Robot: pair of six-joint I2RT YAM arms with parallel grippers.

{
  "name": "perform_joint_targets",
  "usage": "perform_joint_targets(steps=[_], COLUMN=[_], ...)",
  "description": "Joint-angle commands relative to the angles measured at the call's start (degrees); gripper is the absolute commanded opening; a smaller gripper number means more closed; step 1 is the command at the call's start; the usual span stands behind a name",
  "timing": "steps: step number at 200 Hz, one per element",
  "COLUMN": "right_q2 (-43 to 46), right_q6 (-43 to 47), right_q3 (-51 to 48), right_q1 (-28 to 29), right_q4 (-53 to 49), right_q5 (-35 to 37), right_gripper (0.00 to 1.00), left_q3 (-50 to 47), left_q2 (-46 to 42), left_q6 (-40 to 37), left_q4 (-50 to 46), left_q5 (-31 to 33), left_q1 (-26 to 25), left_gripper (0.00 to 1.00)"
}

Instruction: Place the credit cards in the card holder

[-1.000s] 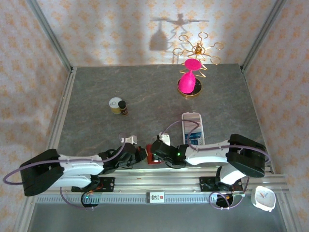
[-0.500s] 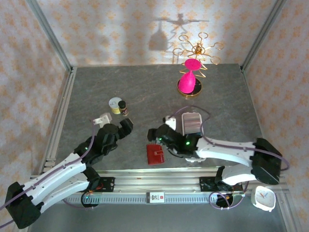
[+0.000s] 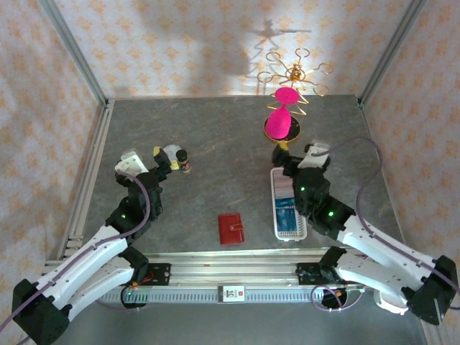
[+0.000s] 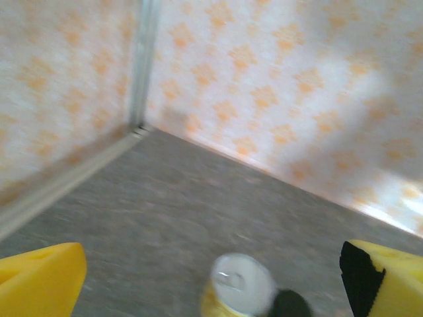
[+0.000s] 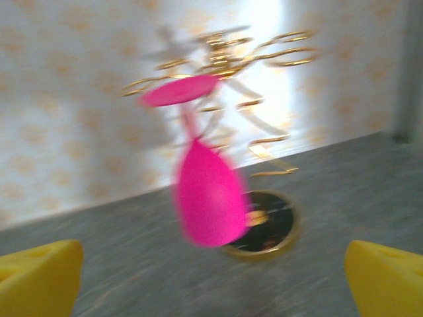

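The card holder (image 3: 231, 229), a small red wallet, lies closed and flat near the table's front edge, between the two arms and free of both. A blue credit card (image 3: 286, 211) stands in the long white slotted tray (image 3: 290, 233); my right arm hides the tray's far part. My left gripper (image 3: 160, 161) hovers open at the back left, right beside a small white-lidded jar (image 3: 171, 153). Its yellow fingertips (image 4: 39, 281) stand wide apart with nothing between them. My right gripper (image 3: 287, 157) is open over the tray's far end, its fingertips (image 5: 386, 281) wide apart and empty.
A gold stand (image 3: 284, 133) with pink pieces (image 5: 208, 198) is at the back right, just ahead of the right gripper. A dark little bottle (image 3: 184, 159) stands against the jar (image 4: 241, 284). Metal frame rails and papered walls close in the table.
Both grippers have opened and drawn away from the red wallet at the front edge. The left arm swung to the back left, the right arm to the back right over the tray.
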State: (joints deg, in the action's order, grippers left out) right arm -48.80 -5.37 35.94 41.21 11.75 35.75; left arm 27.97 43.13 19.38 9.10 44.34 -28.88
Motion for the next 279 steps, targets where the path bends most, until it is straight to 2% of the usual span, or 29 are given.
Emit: perform_joint_targets(steps=[1,32,53,70,84,94,101,115,135,163,179,196,209,222,228,239,253,268,279], right_q2=[1.3,1.98,-0.9,-4.89,-8.49,-11.23,-12.84,-15.62,-18.55,-25.06,-29.53,-34.75,-37.96,-38.19,-37.88,-38.7,-38.68,-38.55,-38.67], right_q6=[5.81,1.04,2.39,3.73,4.03,3.97,4.07,6.17,7.63,9.43,9.07,9.64,10.37,10.22,9.8,8.84,7.51,7.5,7.49], right_q3=[-4.86,-12.74,-19.81,-23.95,-26.35,-28.05,-28.84,-30.41,-29.48,-27.88,-27.19,-25.75,-25.49,-24.53,-23.6,-23.47,-22.41,-22.37,-22.36], right_q1=[-12.49,-31.33,-37.13,-37.39,-37.41,-37.35,-37.41,-37.39,-37.35,-37.35,-37.43,-37.49,-37.52,-37.52,-37.71,-38.0,-38.88,-38.93,-38.93], right_q4=[7.93,16.06,26.54,33.16,37.24,40.82,42.76,47.17,50.16,55.65,60.16,61.56,63.95,62.78,59.92,61.0,58.7,58.44,58.66], right_q5=[-3.03,-15.92,-21.85,-24.34,-29.59,-31.86,-32.29,-33.61,-33.75,-34.51,-34.21,-35.39,-36.69,-36.4,-36.13,-35.13,-34.92,-34.88,-34.85], right_gripper=[1.0,1.0,1.0,1.0,1.0,1.0,1.0,1.0,1.0,1.0,1.0,1.0,1.0,1.0,1.0,1.0,1.0,1.0,1.0], left_q3=[-2.82,-9.42,-13.64,-17.77,-21.86,-23.77,-23.79,-21.39,-21.75,-21.75,-21.94,-22.59,-21.09,-20.23,-19.18,-15.84,-17.26,-16.38,-16.87], left_q2=[0.72,3.7,6.52,10.36,14.01,16.63,18.17,19.79,24.76,31.15,34.55,40.99,42.09,46.34,45.29,43.6,45.43,44.19,44.89], left_q6=[-7.57,-8.04,-7.98,-9.74,-12.39,-11.51,-12.17,-12.32,-14.84,-17.41,-13.84,-15.11,-14.7,-16.41,-16.33,-15.27,-16.28,-15.53,-15.87], left_q4=[10.47,20.55,26.56,33.47,41.69,45.45,47.95,44.37,53.79,64.77,68.2,77.9,73.35,78.56,74.98,64.6,70.68,66.67,68.86], left_q5=[5.54,3.64,-1.46,-4.05,-6.81,-6.67,-6.46,-10.17,-11.89,-18.65,-23.39,-26.53,-29.26,-30.37,-31.21,-30.37,-30.63,-30.62,-30.62], left_q1=[4.56,14.11,19.53,21.4,21.55,21.51,21.76,22.1,22.3,24.22,26.48,27.6,27.63,27.7,27.81,27.76,27.84,27.85,27.78], left_gripper=[0.99,0.99,0.99,0.99,0.99,0.99,0.99,0.99,0.99,0.99,0.99,1.0,0.99,1.0,1.0,1.0,0.99,0.99,0.99])
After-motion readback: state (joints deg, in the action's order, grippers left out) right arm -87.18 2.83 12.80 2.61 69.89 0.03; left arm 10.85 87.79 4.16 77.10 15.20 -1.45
